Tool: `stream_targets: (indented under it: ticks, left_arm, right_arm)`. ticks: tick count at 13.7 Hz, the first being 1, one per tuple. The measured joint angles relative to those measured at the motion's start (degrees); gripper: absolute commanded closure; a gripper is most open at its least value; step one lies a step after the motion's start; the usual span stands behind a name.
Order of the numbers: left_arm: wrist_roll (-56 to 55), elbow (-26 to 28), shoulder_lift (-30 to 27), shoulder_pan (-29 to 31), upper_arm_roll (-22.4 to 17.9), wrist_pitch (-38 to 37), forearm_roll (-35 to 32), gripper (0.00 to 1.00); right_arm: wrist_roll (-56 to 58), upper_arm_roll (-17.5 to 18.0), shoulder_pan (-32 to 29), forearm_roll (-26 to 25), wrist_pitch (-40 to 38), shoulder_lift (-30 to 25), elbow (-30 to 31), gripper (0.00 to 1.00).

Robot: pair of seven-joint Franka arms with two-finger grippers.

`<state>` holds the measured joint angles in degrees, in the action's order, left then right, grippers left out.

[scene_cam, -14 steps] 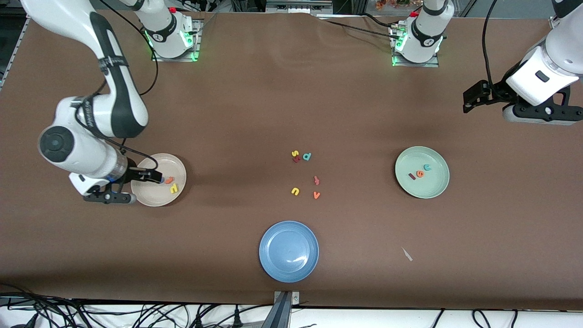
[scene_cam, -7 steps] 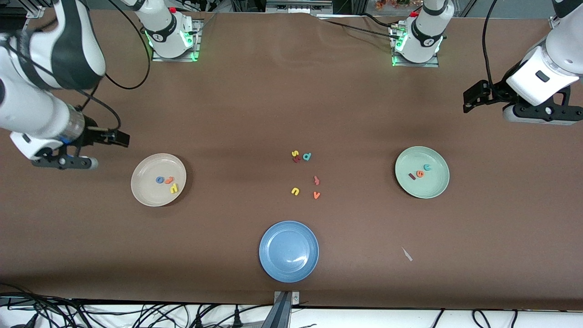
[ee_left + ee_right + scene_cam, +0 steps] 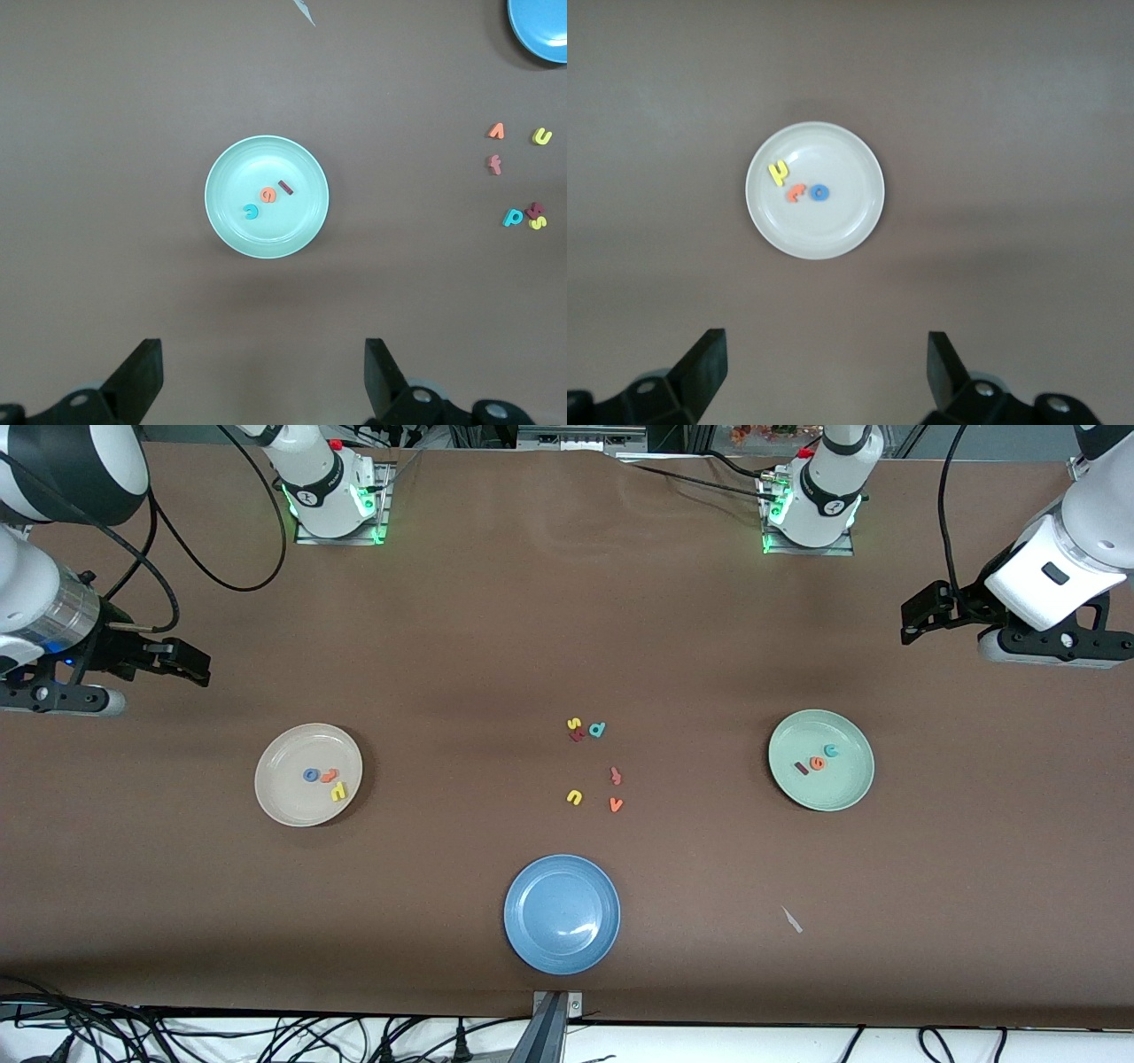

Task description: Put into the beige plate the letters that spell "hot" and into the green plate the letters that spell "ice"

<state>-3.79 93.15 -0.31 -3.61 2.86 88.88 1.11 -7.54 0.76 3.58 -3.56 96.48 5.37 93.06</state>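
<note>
Both words look sorted: h, o, t [image 3: 323, 778] lie in the beige plate [image 3: 283, 806], at nine o'clock; i, c, e [image 3: 817, 761] in the green plate [image 3: 842, 797], at three. Right gripper [image 3: 190, 664] and left gripper [image 3: 917, 615] hover spread and empty, best kept clear.

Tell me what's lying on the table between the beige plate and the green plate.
Loose foam letters between the beige plate and green plate, seen in the front view.

Blue plate [image 3: 562, 914] (empty), stray letters [image 3: 594, 766]
</note>
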Motion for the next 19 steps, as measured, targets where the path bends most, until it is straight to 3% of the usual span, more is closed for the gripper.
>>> stream_targets:
  ticks: [19]
  left_arm:
    - [0.0, 0.0, 0.0, 0.0, 0.0, 0.0, 0.0, 0.0]
  right_arm:
    - [0.0, -0.17, -1.17, 3.71, 1.36, -0.96, -0.84, 0.0]
